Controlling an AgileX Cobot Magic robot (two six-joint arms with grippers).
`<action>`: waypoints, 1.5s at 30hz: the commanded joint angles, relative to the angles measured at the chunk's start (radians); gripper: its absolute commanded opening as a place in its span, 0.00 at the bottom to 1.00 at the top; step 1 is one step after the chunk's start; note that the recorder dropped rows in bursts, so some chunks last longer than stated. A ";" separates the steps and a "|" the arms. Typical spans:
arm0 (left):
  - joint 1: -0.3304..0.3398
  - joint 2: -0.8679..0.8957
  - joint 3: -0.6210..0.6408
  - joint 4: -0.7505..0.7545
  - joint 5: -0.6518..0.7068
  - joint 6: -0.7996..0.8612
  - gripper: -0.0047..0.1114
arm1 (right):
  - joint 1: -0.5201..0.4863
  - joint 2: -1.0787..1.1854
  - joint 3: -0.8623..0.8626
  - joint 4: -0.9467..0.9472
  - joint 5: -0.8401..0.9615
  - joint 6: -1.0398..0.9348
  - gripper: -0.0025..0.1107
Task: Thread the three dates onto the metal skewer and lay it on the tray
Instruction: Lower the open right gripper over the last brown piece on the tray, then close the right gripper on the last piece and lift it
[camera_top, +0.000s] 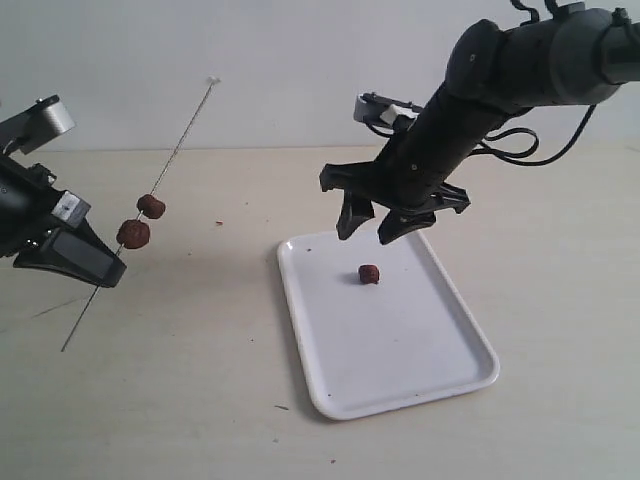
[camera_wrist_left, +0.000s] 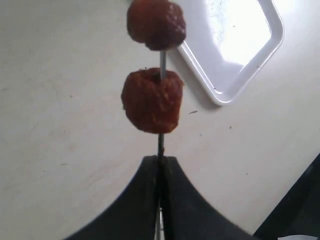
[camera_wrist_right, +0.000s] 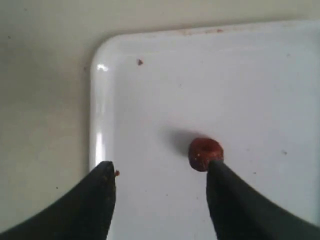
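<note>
Judging progress, I count two dates (camera_top: 133, 234) threaded; one more and the laying-down remain. Nearest me, at 5 o'clock, the tray (camera_top: 400, 405) has a low rim; the last date (camera_top: 369, 274) lies loose near its 12 o'clock end, clear of every edge. My right gripper (camera_top: 373, 232) hangs spread wide just above it. At 9 o'clock my left gripper (camera_wrist_left: 160, 165) pinches the skewer (camera_top: 180, 145), tip slanting to 1 o'clock. Bare table (camera_top: 220, 330) lies between.
</note>
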 joint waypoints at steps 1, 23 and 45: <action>0.005 0.001 -0.004 -0.036 0.003 0.008 0.04 | -0.002 0.090 -0.121 -0.104 0.136 0.112 0.50; 0.005 0.001 -0.004 -0.047 0.008 0.010 0.04 | 0.069 0.302 -0.364 -0.325 0.337 0.274 0.50; 0.005 0.001 -0.004 -0.050 0.008 0.015 0.04 | 0.069 0.332 -0.364 -0.303 0.288 0.280 0.27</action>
